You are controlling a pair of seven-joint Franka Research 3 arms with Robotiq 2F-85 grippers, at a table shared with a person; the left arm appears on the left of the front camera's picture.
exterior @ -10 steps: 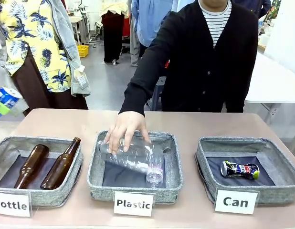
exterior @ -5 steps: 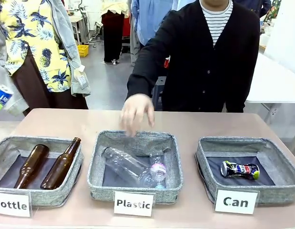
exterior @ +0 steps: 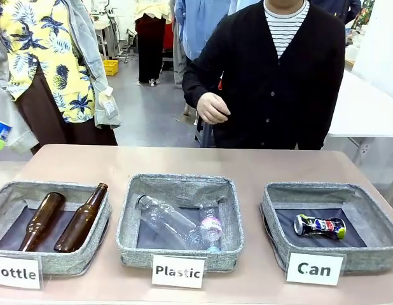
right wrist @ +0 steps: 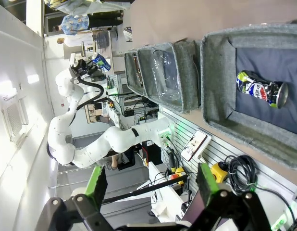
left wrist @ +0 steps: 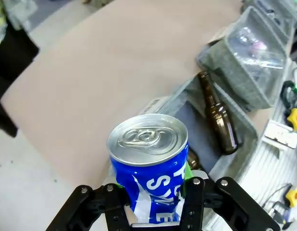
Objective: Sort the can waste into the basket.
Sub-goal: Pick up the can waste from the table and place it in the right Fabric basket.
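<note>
Three grey baskets sit in a row on the table (exterior: 260,162). The Can basket (exterior: 374,197) is the one at the right end, with a white sign (exterior: 314,268) in front that says "Can". Inside it a dented black can (exterior: 320,226) lies on its side on the dark lining.

Next to the Can basket, in the middle, is the Plastic basket (exterior: 184,184) with clear bottles (exterior: 177,223) lying in it. Past that one, far from the Can basket, is the Bottle basket (exterior: 31,189) with two brown bottles (exterior: 60,221) lying side by side.

The left gripper (left wrist: 153,202) is pinching a blue can (left wrist: 151,166) with white letters. The can stands upright between the fingers with its silver top facing the camera. It is up in the air beyond the Bottle basket, well apart from the Can basket.

The right gripper (right wrist: 148,190) is spread wide with nothing in it. It is held off to the side of the Can basket.

A person's hand (exterior: 212,108) is held up behind the table, away from the baskets.
</note>
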